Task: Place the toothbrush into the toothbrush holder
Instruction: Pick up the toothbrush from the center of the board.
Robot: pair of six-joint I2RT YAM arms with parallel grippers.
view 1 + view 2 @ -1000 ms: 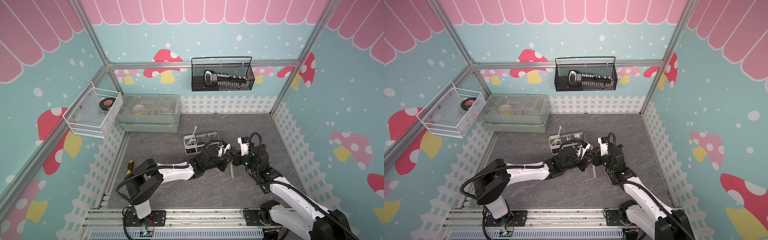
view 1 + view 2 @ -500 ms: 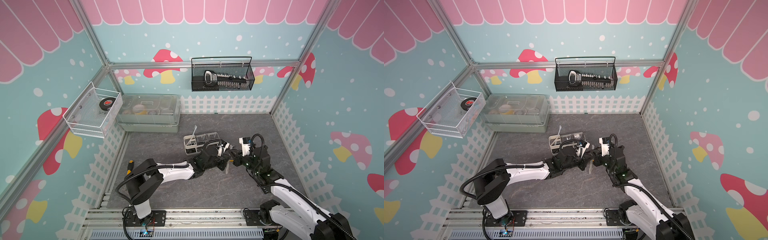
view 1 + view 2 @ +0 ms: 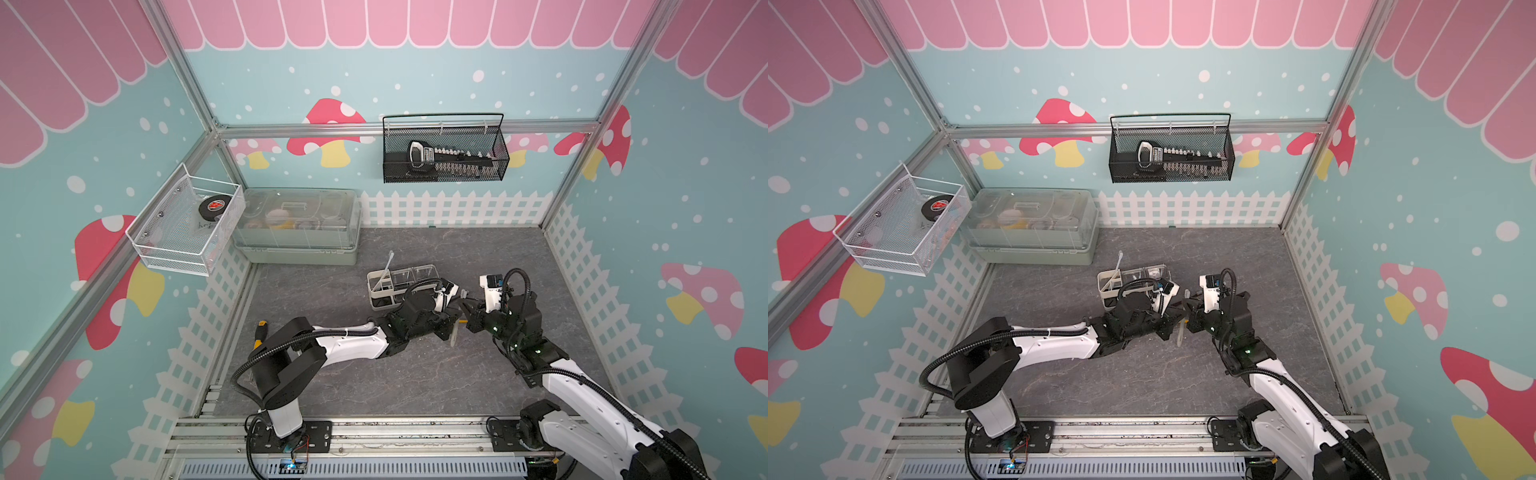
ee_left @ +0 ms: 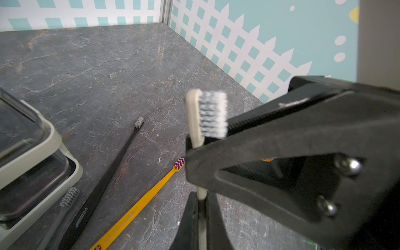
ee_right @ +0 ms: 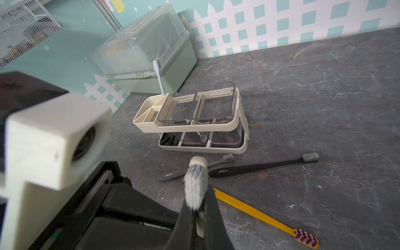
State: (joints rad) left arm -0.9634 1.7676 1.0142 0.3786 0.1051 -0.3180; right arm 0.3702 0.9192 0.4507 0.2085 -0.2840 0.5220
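Gripping one toothbrush with both pincers, apart from the holder

**Top views.** The left pincer (image 3: 453, 321) and the right pincer (image 3: 467, 311) meet tip to tip over the grey marbled surface (image 3: 415, 374). Between them the cream toothbrush (image 3: 454, 336) stands roughly upright, head uppermost. Its lower handle shows below the tips, and whether its end touches the surface cannot be told. The toothbrush holder (image 3: 374, 277) sits just behind the left wrist, apart from the toothbrush and to its left. A pale toothbrush (image 3: 388, 266) leans in its slotted section. Both top views show the toothbrush (image 3: 1179, 336) and the toothbrush holder (image 3: 1105, 283) placed this way. A clear-lidded box (image 3: 297, 232) stands at the back left.

**Left wrist view.** The left pincer (image 4: 201, 199) is clamped on the handle of the toothbrush (image 4: 195, 121). Higher up, the right pincer (image 4: 201, 146) is closed on the neck, just under the white bristles. On the surface beyond lie a grey toothbrush (image 4: 65, 201), a black toothbrush (image 4: 108, 177) and a yellow toothbrush (image 4: 140, 205). The grey one lies just beside the toothbrush holder (image 4: 26, 160).

**Right wrist view.** The right pincer (image 5: 198, 214) clamps the neck, and the blurred head (image 5: 194, 184) rises above its fingers. The toothbrush holder (image 5: 190, 128) stands beyond, clear of the held toothbrush. Its divided section carries the pale toothbrush (image 5: 159, 75), with two clear square cups alongside. The three loose toothbrushes lie between the toothbrush holder and the pincer
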